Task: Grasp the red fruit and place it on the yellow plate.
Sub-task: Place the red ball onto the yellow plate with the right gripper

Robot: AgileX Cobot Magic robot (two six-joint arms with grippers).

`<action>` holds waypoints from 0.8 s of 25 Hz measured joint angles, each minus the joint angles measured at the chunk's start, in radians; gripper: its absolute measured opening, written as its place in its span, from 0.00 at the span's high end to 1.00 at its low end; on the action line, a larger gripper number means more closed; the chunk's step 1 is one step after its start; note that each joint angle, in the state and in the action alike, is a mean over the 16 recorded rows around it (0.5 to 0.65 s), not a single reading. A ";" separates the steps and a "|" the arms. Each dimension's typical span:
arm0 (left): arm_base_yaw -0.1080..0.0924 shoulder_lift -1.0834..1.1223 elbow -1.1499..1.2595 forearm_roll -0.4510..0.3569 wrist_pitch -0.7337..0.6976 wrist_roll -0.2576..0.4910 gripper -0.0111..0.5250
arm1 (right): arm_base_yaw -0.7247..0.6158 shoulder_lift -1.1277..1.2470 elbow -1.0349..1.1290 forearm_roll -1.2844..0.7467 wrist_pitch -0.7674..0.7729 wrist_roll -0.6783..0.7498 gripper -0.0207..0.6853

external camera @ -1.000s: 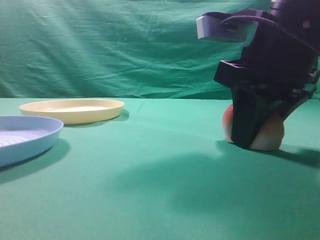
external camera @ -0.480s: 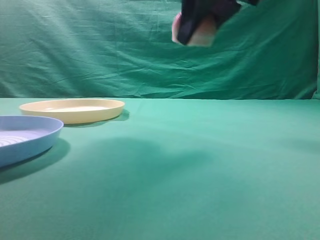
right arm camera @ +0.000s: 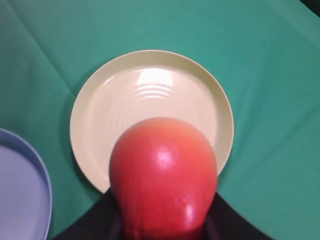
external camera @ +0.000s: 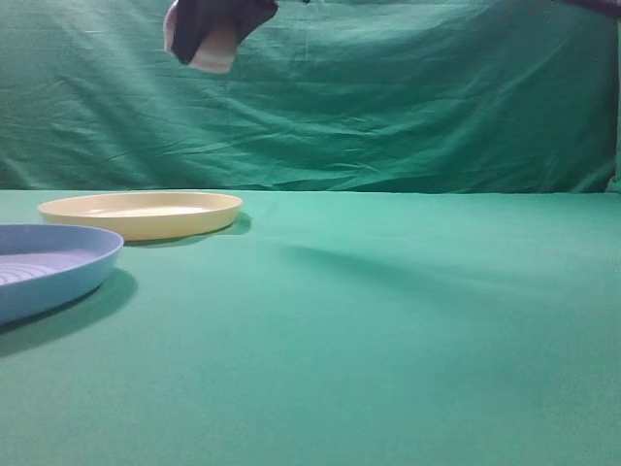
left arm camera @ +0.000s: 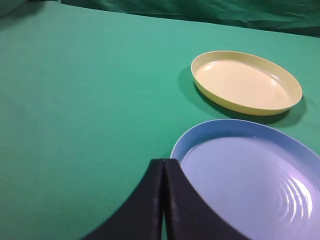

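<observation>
High above the green cloth (external camera: 388, 340), near the top edge of the exterior view: one red fruit (external camera: 215, 50), clamped in the right gripper (external camera: 215, 29), well clear of the surface and roughly over the yellow plate (external camera: 141, 214). Dark fingers (external camera: 199, 29) pressed against the fruit's sides, pale underside showing below them; jaws parted only as wide as the fruit between them. From the right wrist camera, same fruit (right arm camera: 164, 175) filling the lower middle, smooth and glossy, dome-shaped, red-orange on top, with the yellow plate (right arm camera: 80, 130) directly beneath and behind it.

Two plates in all. One yellow, round, shallow, smooth plastic with a low raised rim and faint concentric rings at the centre. One light blue plate (external camera: 58, 267), also round and shallow, ridged with ripple-like rings inside, sitting just beside the yellow one, apart from it, nearer the camera.

Left gripper (left arm camera: 164, 200) low over the cloth at the near edge of the blue plate (left arm camera: 210, 137), its two dark fingers pressed flat together, nothing between them. Yellow plate (left arm camera: 290, 82) farther off in that view.

Wrinkled green fabric as backdrop (external camera: 388, 97); same green, smoother, on the table.
</observation>
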 joint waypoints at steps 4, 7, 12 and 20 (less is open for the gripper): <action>0.000 0.000 0.000 0.000 0.000 0.000 0.98 | 0.009 0.053 -0.019 0.005 -0.037 -0.002 0.42; 0.000 0.000 0.000 0.000 0.000 0.000 0.98 | 0.012 0.073 -0.021 0.001 -0.044 -0.003 0.30; 0.000 0.000 0.000 0.000 0.000 0.000 0.98 | 0.012 0.078 -0.025 -0.022 -0.009 -0.004 0.10; 0.000 0.000 0.000 0.000 0.000 0.000 0.98 | 0.012 -0.001 -0.040 -0.062 0.087 -0.004 0.27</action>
